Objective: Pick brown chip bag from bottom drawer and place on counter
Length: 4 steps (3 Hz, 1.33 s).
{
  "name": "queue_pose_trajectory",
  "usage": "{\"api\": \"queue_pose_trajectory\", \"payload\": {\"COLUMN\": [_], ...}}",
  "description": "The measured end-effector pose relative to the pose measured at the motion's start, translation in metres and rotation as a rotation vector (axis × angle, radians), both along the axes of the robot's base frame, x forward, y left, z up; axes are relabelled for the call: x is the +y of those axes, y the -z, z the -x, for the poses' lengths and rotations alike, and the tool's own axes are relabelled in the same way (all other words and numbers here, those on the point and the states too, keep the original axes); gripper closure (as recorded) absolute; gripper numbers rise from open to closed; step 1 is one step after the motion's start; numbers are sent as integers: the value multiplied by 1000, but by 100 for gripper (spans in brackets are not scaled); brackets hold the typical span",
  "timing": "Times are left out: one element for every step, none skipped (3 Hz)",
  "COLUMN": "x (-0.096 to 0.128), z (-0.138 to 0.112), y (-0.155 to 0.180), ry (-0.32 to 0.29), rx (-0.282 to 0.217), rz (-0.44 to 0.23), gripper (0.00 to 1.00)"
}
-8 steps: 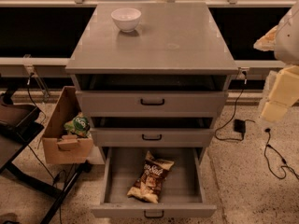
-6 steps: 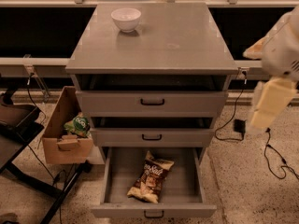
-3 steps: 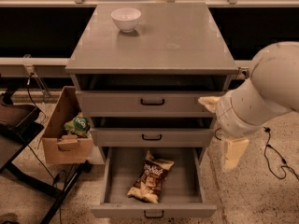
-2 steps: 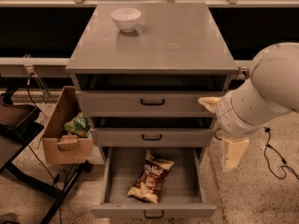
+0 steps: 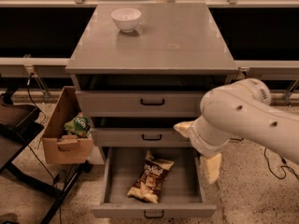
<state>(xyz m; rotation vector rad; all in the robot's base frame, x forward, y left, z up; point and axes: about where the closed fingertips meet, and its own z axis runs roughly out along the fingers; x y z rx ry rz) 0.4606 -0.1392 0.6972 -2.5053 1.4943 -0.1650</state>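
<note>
The brown chip bag lies flat in the open bottom drawer, near its middle. The grey counter tops the cabinet and carries a white bowl at its back left. My gripper hangs on the white arm at the right of the cabinet, level with the middle drawer and above the bottom drawer's right edge. Its two cream fingers stand apart, open and empty. It is to the right of and above the bag, not touching it.
The top drawer and the middle drawer are pulled out a little. A cardboard box with a green snack bag stands on the floor at the left. A dark cart is at the far left; cables lie at the right.
My arm has swung in from the right edge, moving left and down. The gripper now hangs beside the middle drawer. The bag and the drawers have not moved.
</note>
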Motion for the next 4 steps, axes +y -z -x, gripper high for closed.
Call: {"api": "queue_pose_trajectory", "payload": {"x": [10,15,17,31], "z": [-13,-34,-35,-42], "y": [60,97,105,134], "ry": [-90,-57,-35,-36], "rx": [31,110,144,169], "rz": [16,33,40,45], "gripper": [0,0,0,0]}}
